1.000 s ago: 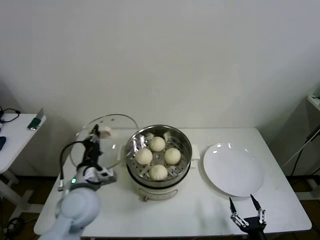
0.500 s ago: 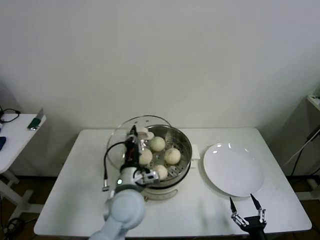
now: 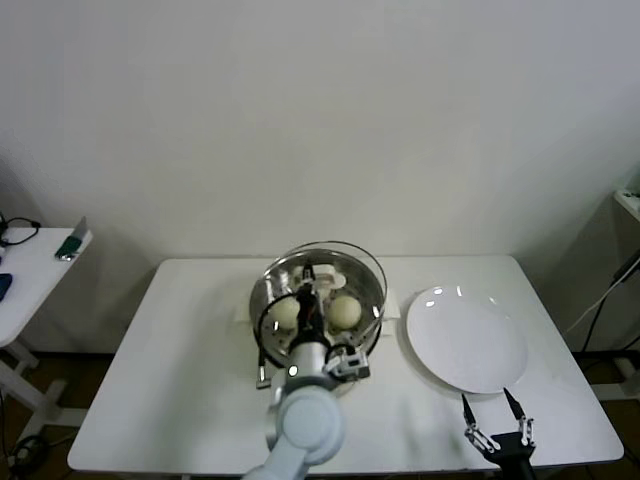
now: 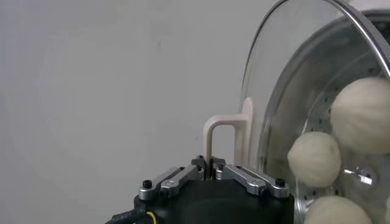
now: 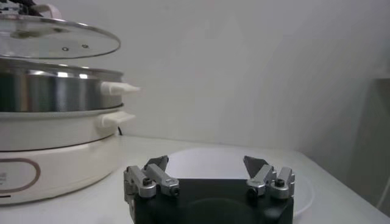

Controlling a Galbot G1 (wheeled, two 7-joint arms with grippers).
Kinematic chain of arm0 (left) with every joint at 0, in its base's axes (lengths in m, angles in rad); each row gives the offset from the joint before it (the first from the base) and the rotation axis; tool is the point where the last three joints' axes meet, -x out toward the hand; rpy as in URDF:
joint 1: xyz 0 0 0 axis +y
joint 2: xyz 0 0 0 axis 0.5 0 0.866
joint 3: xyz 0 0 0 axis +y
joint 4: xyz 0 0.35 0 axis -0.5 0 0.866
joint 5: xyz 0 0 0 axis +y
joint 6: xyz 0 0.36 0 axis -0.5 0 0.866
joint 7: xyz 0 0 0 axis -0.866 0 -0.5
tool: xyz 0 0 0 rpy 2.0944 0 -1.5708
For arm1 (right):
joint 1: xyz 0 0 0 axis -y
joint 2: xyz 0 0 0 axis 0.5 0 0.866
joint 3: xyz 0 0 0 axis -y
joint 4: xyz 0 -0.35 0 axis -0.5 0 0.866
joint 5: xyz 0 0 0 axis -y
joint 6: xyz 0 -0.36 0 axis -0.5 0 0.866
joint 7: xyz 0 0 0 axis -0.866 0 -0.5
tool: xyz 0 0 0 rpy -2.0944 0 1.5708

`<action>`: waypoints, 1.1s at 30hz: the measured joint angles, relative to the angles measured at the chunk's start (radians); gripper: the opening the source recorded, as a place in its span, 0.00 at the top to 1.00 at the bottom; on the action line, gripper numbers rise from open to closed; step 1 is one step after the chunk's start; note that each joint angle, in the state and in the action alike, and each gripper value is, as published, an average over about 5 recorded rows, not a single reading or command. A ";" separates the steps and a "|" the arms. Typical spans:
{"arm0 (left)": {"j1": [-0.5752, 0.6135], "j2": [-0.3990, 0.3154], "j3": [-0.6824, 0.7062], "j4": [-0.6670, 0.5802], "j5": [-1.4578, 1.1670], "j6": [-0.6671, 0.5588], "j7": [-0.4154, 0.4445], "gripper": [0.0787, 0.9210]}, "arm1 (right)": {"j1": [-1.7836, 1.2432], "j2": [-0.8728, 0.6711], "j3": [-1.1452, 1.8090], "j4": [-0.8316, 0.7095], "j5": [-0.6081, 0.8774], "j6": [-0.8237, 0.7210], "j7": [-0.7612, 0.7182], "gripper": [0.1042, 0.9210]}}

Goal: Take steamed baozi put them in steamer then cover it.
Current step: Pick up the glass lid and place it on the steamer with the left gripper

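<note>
The steamer [image 3: 372, 318] stands mid-table on its white base, with baozi [image 3: 345, 310] on its perforated tray. My left gripper [image 3: 308, 277] is shut on the cream handle [image 4: 220, 133] of the glass cover [image 3: 368, 268] and holds it just above the steamer, nearly centred. In the left wrist view, three baozi [image 4: 314, 159] show through the glass. In the right wrist view the cover [image 5: 58, 38] hovers a little above the steamer rim [image 5: 58, 82]. My right gripper [image 3: 497, 420] is open and empty at the table's front right edge.
An empty white plate [image 3: 466, 339] lies right of the steamer, also in the right wrist view [image 5: 201, 159]. A small side table [image 3: 30, 262] with dark objects stands at far left. A wall runs behind the table.
My left gripper has carried the cover rightward from the table's left side to above the steamer. The right arm has not moved.
</note>
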 measured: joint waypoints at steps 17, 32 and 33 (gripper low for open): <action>-0.002 -0.019 -0.011 0.100 0.050 -0.016 -0.041 0.92 | -0.002 -0.001 0.009 -0.001 0.009 0.003 0.002 0.12; -0.006 0.008 -0.028 0.125 0.069 -0.044 -0.058 0.92 | -0.011 0.001 0.008 -0.002 0.010 0.007 0.000 0.12; -0.006 0.009 -0.029 0.125 0.069 -0.046 -0.059 0.92 | -0.011 0.001 0.008 -0.002 0.010 0.007 0.000 0.12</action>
